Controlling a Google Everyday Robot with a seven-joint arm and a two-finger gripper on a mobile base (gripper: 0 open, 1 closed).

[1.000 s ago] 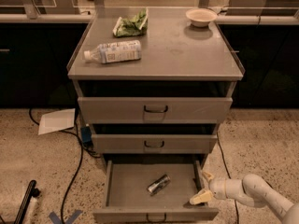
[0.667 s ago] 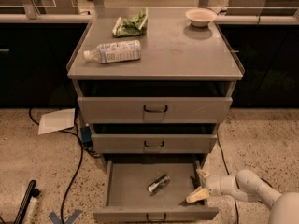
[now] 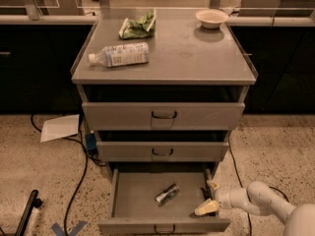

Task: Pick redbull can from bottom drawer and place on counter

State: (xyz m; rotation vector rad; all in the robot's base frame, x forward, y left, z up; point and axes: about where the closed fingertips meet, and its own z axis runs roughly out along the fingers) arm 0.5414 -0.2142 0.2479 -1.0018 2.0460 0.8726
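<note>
The redbull can (image 3: 167,193) lies on its side in the middle of the open bottom drawer (image 3: 129,200), slim, silver with dark patches. My gripper (image 3: 208,197) is at the drawer's right side, over its right wall, to the right of the can and apart from it. Its two pale fingers are spread open, one near the back (image 3: 212,185) and one near the front, with nothing between them. The white arm comes in from the lower right. The grey counter (image 3: 197,58) tops the drawer unit above.
On the counter lie a clear plastic bottle (image 3: 119,54), a green bag (image 3: 138,26) and a white bowl (image 3: 211,18). The two upper drawers (image 3: 163,115) are shut. Cables, a white sheet (image 3: 60,128) and a dark stick (image 3: 27,212) lie on the floor at left.
My gripper has moved a little left and down, further in over the drawer's right wall toward the can. The can has not moved.
</note>
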